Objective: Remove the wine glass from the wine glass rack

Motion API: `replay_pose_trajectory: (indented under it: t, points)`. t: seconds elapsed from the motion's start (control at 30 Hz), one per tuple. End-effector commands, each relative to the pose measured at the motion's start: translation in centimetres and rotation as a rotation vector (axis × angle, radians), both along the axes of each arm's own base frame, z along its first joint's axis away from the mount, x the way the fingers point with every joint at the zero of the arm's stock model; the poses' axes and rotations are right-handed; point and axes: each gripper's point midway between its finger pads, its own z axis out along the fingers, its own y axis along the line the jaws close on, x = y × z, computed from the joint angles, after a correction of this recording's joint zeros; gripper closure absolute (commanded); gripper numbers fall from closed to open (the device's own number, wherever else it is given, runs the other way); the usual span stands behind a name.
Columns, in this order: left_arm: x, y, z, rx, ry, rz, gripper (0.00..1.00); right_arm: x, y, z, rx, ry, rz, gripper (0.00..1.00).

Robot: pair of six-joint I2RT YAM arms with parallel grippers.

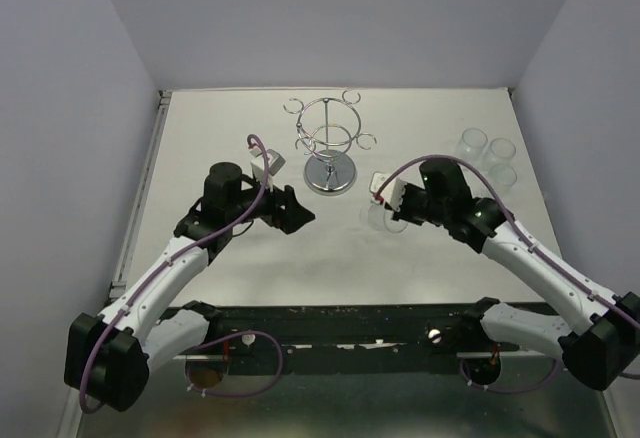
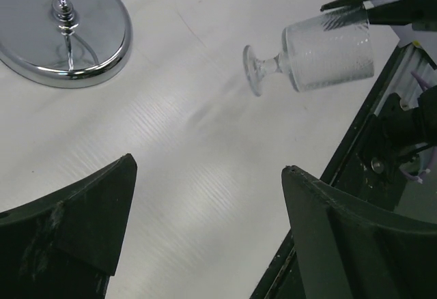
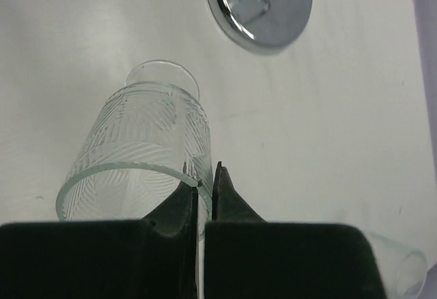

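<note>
The chrome wine glass rack (image 1: 330,148) stands at the table's back middle; its round base shows in the left wrist view (image 2: 65,36) and the right wrist view (image 3: 263,5). No glass hangs on it. My right gripper (image 1: 392,206) is shut on the rim of a clear patterned wine glass (image 3: 140,152), one finger inside the bowl and one outside. The glass is off the rack, held tilted above the table right of the rack's base; it also shows in the left wrist view (image 2: 321,53) and faintly in the top view (image 1: 380,216). My left gripper (image 1: 297,213) is open and empty, left of the base.
Three clear glasses (image 1: 488,156) stand at the back right of the table; one glass edge shows in the right wrist view (image 3: 403,265). White walls enclose the table on three sides. A dark rail (image 1: 330,320) runs along the near edge.
</note>
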Motion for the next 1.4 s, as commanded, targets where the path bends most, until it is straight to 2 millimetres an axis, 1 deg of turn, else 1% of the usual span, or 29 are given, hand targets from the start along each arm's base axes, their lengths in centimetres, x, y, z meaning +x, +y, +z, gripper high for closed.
replay_pose_trajectory:
  t: [0.0,0.03,0.2,0.3,0.33,0.37,0.43,0.47,0.53,0.63,0.77,0.83,0.87,0.93,1.07,1.2,1.27,1.37]
  points:
    - [0.9,1.6,0.1,0.082,-0.077,0.057,0.01,0.2,-4.9,-1.3,-0.026,0.218,-0.144,0.99]
    - [1.1,1.9,0.0,0.095,-0.087,0.063,0.01,1.0,-6.2,-1.6,-0.024,0.253,-0.197,0.99]
    - [1.4,2.7,-0.2,0.135,-0.102,0.094,0.01,3.9,-9.7,-3.0,-0.038,0.377,-0.344,0.99]
    - [1.4,3.1,-0.2,0.145,-0.109,0.102,0.01,6.3,-11.7,-3.5,-0.058,0.409,-0.438,0.99]
    - [1.4,3.2,-0.3,0.152,-0.11,0.104,0.01,7.4,-12.2,-3.2,-0.063,0.401,-0.465,0.99]
    - [1.4,3.5,-0.3,0.161,-0.113,0.109,0.01,8.0,-13.0,-3.7,-0.074,0.418,-0.495,0.99]
    - [1.6,3.9,-0.2,0.178,-0.131,0.119,0.01,9.7,-14.2,-3.4,-0.087,0.422,-0.541,0.99]
    - [1.7,4.2,-0.3,0.192,-0.136,0.124,0.01,10.4,-14.9,-3.6,-0.089,0.433,-0.565,0.99]
    - [2.0,4.7,-0.2,0.216,-0.156,0.14,0.01,11.5,-16.0,-3.7,-0.092,0.456,-0.593,0.99]
    - [2.4,5.6,-0.2,0.256,-0.179,0.162,0.01,12.8,-18.1,-4.9,-0.116,0.499,-0.653,0.99]
    - [3.1,7.0,-0.2,0.309,-0.209,0.2,0.01,13.7,-20.3,-5.9,-0.135,0.532,-0.714,0.99]
    - [3.3,7.5,-0.3,0.334,-0.219,0.211,0.01,13.8,-20.6,-6.6,-0.16,0.545,-0.718,0.99]
    - [3.4,7.8,-0.5,0.347,-0.222,0.213,0.01,13.8,-21.8,-6.9,-0.164,0.551,-0.742,0.99]
    - [3.7,8.2,-0.5,0.369,-0.233,0.224,0.01,13.9,-22.5,-7.3,-0.169,0.561,-0.761,0.98]
    - [4.2,8.9,-0.5,0.398,-0.248,0.236,0.01,14.0,-23.3,-7.8,-0.166,0.576,-0.79,0.96]
    - [4.4,9.0,-0.6,0.406,-0.248,0.237,0.01,14.1,-23.6,-8.2,-0.167,0.586,-0.795,0.91]
    - [4.6,9.0,-0.4,0.405,-0.249,0.238,0.01,14.2,-23.6,-8.0,-0.165,0.582,-0.799,0.87]
    - [4.7,9.1,-0.3,0.406,-0.252,0.24,0.01,14.1,-23.7,-7.9,-0.161,0.582,-0.808,0.76]
